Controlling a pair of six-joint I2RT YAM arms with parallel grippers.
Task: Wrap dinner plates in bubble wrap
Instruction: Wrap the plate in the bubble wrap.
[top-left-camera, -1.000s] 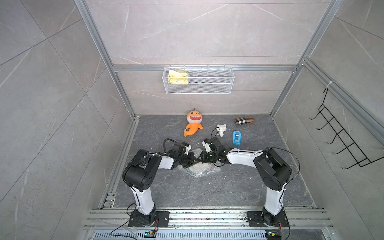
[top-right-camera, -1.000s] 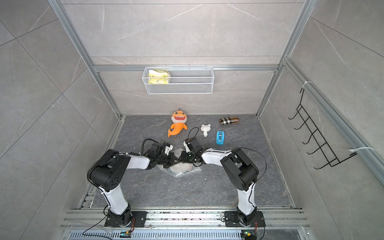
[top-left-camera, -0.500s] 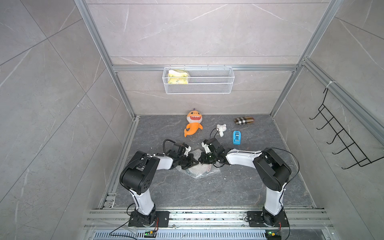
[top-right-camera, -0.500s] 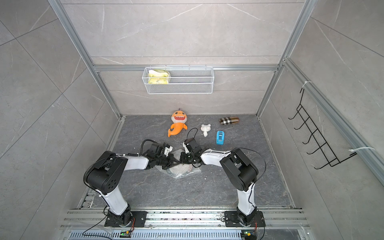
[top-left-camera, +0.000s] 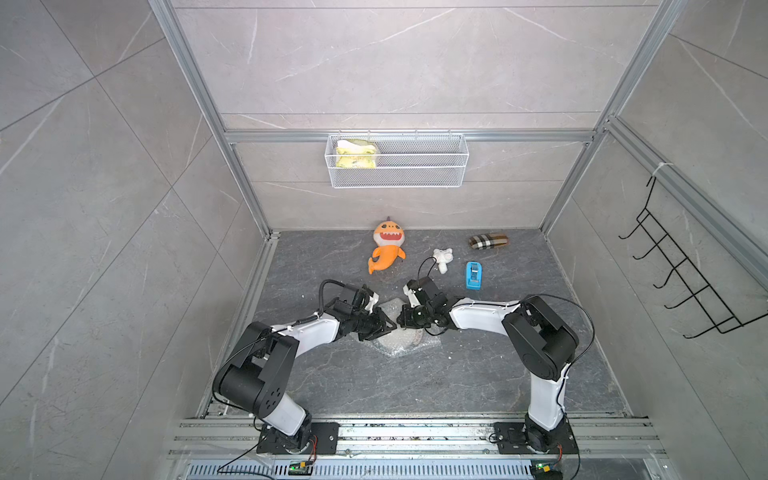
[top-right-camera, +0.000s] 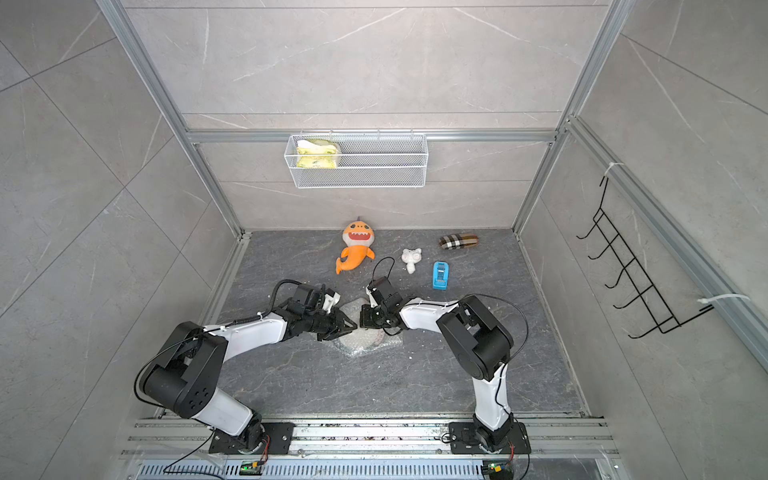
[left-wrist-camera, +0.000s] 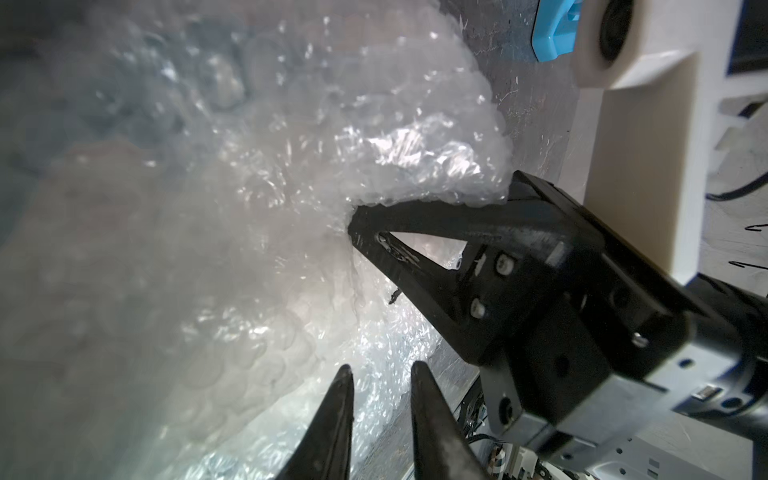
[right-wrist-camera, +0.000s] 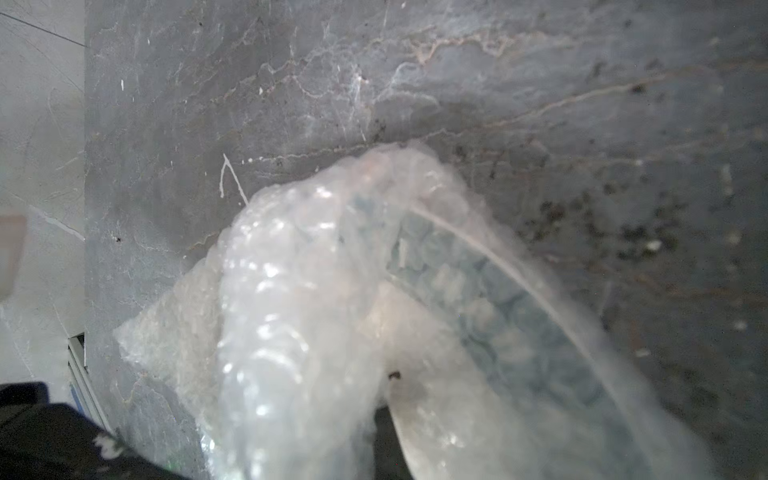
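The bubble wrap (top-left-camera: 401, 343) lies crumpled over the dinner plate in the middle of the floor, between both arms. Through the wrap, the plate's dark green rim (right-wrist-camera: 498, 299) shows in the right wrist view. My right gripper (left-wrist-camera: 355, 226) is shut on a raised fold of the bubble wrap (left-wrist-camera: 291, 187), near the bundle's middle in both top views (top-left-camera: 401, 320). My left gripper (left-wrist-camera: 382, 368) faces it from the left (top-right-camera: 353, 326). Its fingers (left-wrist-camera: 340, 415) stand a little apart with nothing gripped between them; the wrap lies just beyond their tips.
Behind the bundle lie an orange shark plush (top-left-camera: 386, 249), a small white toy (top-left-camera: 442, 258), a blue tape dispenser (top-left-camera: 473, 275) and a plaid case (top-left-camera: 488, 242). A wire basket (top-left-camera: 397, 160) hangs on the back wall and a black hook rack (top-left-camera: 685, 282) on the right wall.
My right gripper has closed on the fold of bubble wrap. My left gripper, shut a second ago, has let its jaws part. My left arm has risen a little and moved sideways; the right has barely shifted.
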